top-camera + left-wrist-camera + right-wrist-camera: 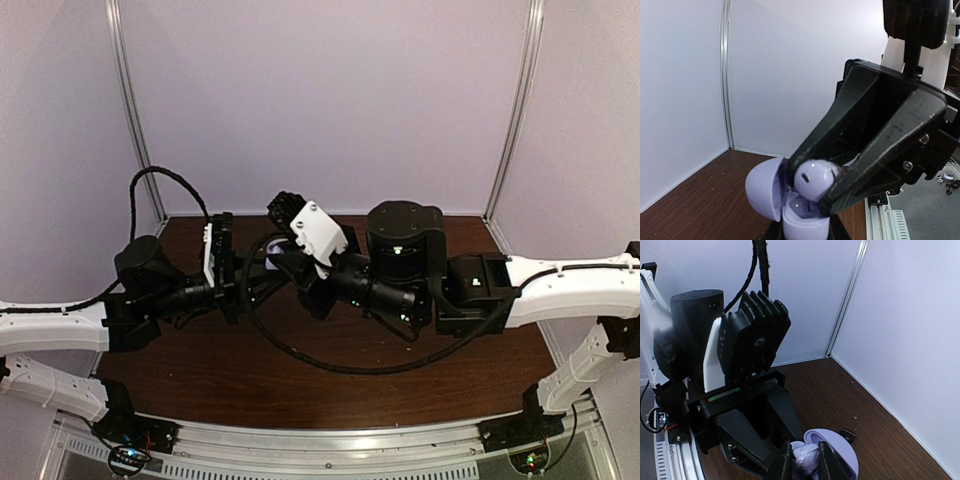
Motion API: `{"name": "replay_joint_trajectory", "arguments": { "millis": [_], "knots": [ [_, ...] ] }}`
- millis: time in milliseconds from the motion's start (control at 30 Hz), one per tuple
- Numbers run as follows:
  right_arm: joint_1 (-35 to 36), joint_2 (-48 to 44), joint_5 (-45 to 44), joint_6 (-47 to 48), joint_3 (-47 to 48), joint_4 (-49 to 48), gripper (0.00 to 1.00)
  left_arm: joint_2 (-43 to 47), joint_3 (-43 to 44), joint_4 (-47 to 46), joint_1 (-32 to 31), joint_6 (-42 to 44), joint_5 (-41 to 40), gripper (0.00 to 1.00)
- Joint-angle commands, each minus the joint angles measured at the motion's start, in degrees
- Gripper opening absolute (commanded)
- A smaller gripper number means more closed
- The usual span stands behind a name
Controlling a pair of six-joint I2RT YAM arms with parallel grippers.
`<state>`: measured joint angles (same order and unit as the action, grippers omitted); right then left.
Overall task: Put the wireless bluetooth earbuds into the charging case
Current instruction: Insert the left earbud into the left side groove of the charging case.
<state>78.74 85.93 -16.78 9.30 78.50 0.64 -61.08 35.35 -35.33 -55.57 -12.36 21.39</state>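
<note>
Both arms meet over the middle of the dark wooden counter [695, 200], their hands nose to nose. The left hand [806, 231] is drawn in narrow and grips the lilac charging case [805, 220] by its lower half, holding it up off the counter with the mouth facing upward. The lid [762, 192] is swung back and stands open on the side away from the right hand. The right hand [812, 182] comes in from above and opposite. Its two black fingers [880, 135] are pinched close on a single pale lilac earbud [810, 177], a glossy rounded piece with a small dark oval slot showing on its face. The earbud sits right at the tips of those fingers, directly over the open lower half of the case and just inside the curve of the lid. I cannot tell whether it already touches the well or hangs a shade above it. From the right wrist's own view the same bud shows between the fingertips, with the lid just beyond them. Past that lid, a small dark object [847, 434] lies on the counter near the corner where the pale walls [900, 330] meet; it is too small to make out.
</note>
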Motion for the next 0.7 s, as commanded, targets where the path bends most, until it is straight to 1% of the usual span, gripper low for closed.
{"name": "replay_joint_trajectory", "arguments": {
  "millis": [0, 100, 167, 233, 433, 667],
  "knots": [
    [0.3, 0.5, -1.7, 0.3, 0.8, 0.8, 0.2, 0.8, 1.6, -2.8, -0.2, -0.4, -0.5, 0.0],
    [0.3, 0.3, -1.6, 0.3, 0.7, 0.8, 0.26, 1.1, 1.3, -2.7, -0.2, -0.5, -0.8, 0.0],
    [0.3, 0.1, -1.5, 0.2, 0.8, 0.8, 0.32, 1.2, 1.3, -2.7, -0.2, -0.5, -0.9, 0.0],
    [0.3, 0.0, -1.2, 0.2, 0.9, 0.8, 0.35, 1.2, 1.2, -2.7, -0.2, -0.5, -1.0, 0.0],
    [0.3, -0.3, -0.1, 0.1, 2.2, 1.4, 0.37, 1.1, 1.1, -2.5, -0.2, -0.2, -0.9, 0.0],
    [0.3, -0.9, 3.3, 1.1, 4.7, 1.4, 0.42, 0.6, 1.2, -2.2, -0.2, -0.5, -0.4, 0.0]
  ]
}}
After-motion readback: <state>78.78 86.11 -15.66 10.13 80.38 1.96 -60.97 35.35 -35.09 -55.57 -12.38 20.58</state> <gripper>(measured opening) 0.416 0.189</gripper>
